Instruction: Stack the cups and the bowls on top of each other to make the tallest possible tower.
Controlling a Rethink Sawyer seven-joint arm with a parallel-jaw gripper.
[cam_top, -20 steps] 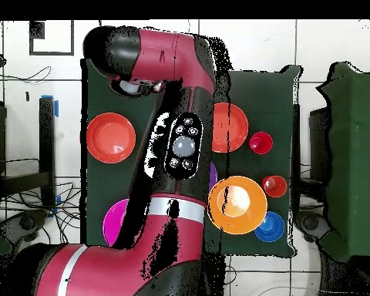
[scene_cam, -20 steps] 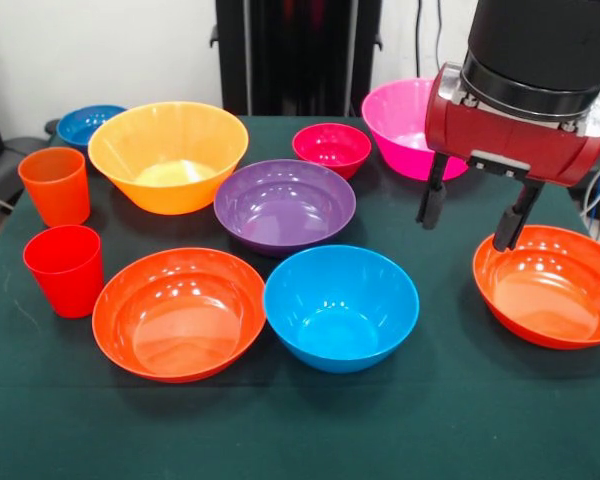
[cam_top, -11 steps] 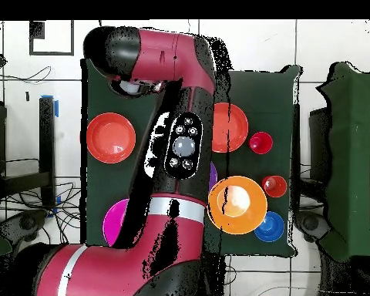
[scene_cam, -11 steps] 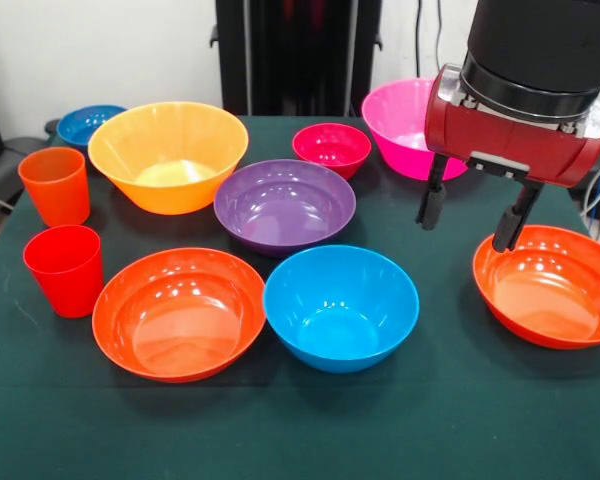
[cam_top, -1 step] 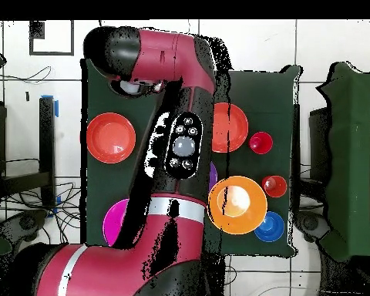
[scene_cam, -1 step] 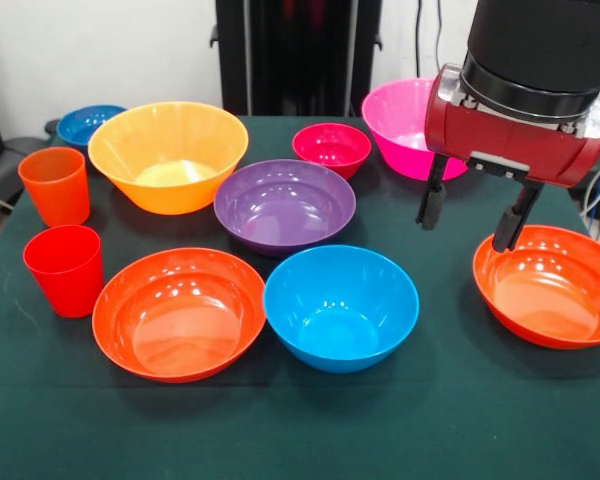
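My gripper (scene_cam, -1 step: 470, 218) hangs open and empty above the table, just left of the rim of a red-orange bowl (scene_cam, -1 step: 550, 285) at the right. The bowls all sit apart, none nested, and no tower stands: a medium blue bowl (scene_cam, -1 step: 340, 305) at front centre, a second red-orange bowl (scene_cam, -1 step: 178, 312) to its left, a purple bowl (scene_cam, -1 step: 284, 205), a yellow-orange bowl (scene_cam, -1 step: 168, 155), a small magenta bowl (scene_cam, -1 step: 331, 148), a large pink bowl (scene_cam, -1 step: 405, 115) and a small blue bowl (scene_cam, -1 step: 88, 122). The ribbed orange cup (scene_cam, -1 step: 56, 185) and red cup (scene_cam, -1 step: 65, 270) stand upright at the left. In the overhead view the arm (cam_top, -1 step: 180, 146) hides the gripper.
The dark green table (scene_cam, -1 step: 450, 420) ends close behind the pink and small blue bowls. In the overhead view the arm covers the table's middle; the red-orange bowl (cam_top, -1 step: 111, 137) and yellow-orange bowl (cam_top, -1 step: 237, 204) show on either side of it.
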